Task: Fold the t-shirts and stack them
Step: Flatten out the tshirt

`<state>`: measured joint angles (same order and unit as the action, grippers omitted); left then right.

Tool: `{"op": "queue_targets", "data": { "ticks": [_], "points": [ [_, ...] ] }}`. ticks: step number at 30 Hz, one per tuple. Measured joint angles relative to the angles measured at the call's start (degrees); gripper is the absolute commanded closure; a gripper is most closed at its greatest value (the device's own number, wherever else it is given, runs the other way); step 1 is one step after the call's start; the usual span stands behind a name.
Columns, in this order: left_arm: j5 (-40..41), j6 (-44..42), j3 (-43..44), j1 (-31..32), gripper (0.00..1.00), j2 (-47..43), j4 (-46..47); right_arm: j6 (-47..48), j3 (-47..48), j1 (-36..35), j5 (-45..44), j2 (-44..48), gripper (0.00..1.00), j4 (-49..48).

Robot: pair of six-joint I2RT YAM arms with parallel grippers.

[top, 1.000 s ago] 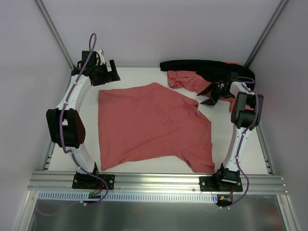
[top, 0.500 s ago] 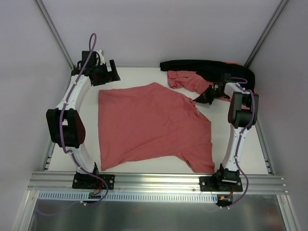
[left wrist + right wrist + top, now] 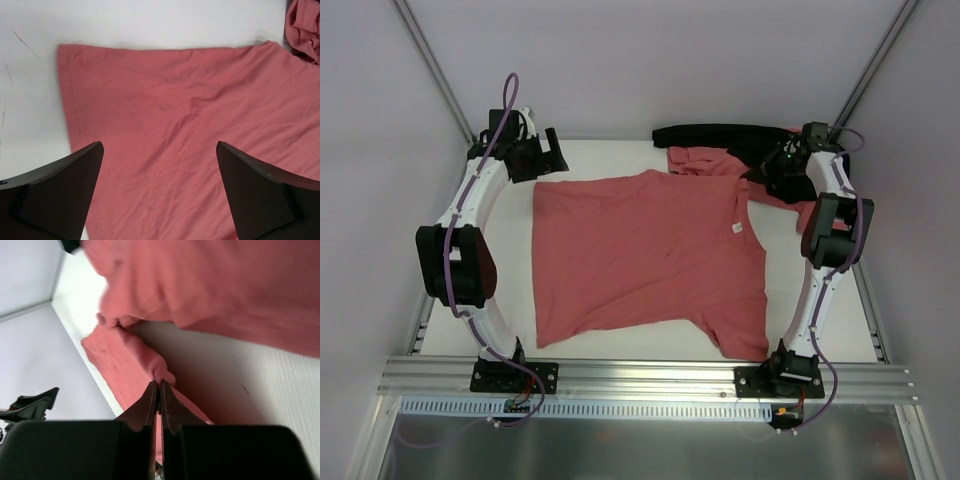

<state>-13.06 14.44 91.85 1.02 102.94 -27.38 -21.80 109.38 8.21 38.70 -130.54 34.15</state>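
A salmon-red t-shirt (image 3: pixel 640 250) lies spread flat across the middle of the table. My right gripper (image 3: pixel 770 168) is at its far right corner, and in the right wrist view the right gripper (image 3: pixel 159 385) is shut on a small fold of the t-shirt's edge (image 3: pixel 125 357). My left gripper (image 3: pixel 535 155) hangs open over the far left corner. In the left wrist view the left gripper (image 3: pixel 159 145) has wide-apart fingers (image 3: pixel 60 185) with only flat t-shirt cloth (image 3: pixel 190 130) below. A second t-shirt (image 3: pixel 705 160) lies crumpled at the back.
A long black cloth (image 3: pixel 720 133) lies along the back edge, partly over the crumpled t-shirt (image 3: pixel 302 25). Grey walls close in the back and both sides. Bare white table (image 3: pixel 840 320) shows to the right of the spread t-shirt, and a metal rail (image 3: pixel 640 375) runs along the front.
My right gripper shut on the t-shirt's far right edge and moved back and to the right, pulling the cloth out flatter and its far edge straighter. The left arm stayed still.
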Motion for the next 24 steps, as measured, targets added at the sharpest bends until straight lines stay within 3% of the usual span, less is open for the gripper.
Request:
{"op": "queue_targets", "data": {
  "ticks": [3, 11, 24],
  "points": [
    [-0.07, 0.09, 0.00, 0.00, 0.01, 0.00, 0.15, -0.02, 4.22, 0.72, 0.04, 0.59, 0.99, -0.04],
    [-0.22, 0.22, 0.00, 0.00, 0.01, 0.00, 0.20, 0.96, 3.89, 1.01, 1.79, 6.08, 0.99, 1.09],
    [-0.42, 1.14, 0.02, 0.00, 0.01, 0.00, 0.55, 8.90, -25.24, -1.11, 9.27, 20.13, 1.00, 9.60]
  ]
}}
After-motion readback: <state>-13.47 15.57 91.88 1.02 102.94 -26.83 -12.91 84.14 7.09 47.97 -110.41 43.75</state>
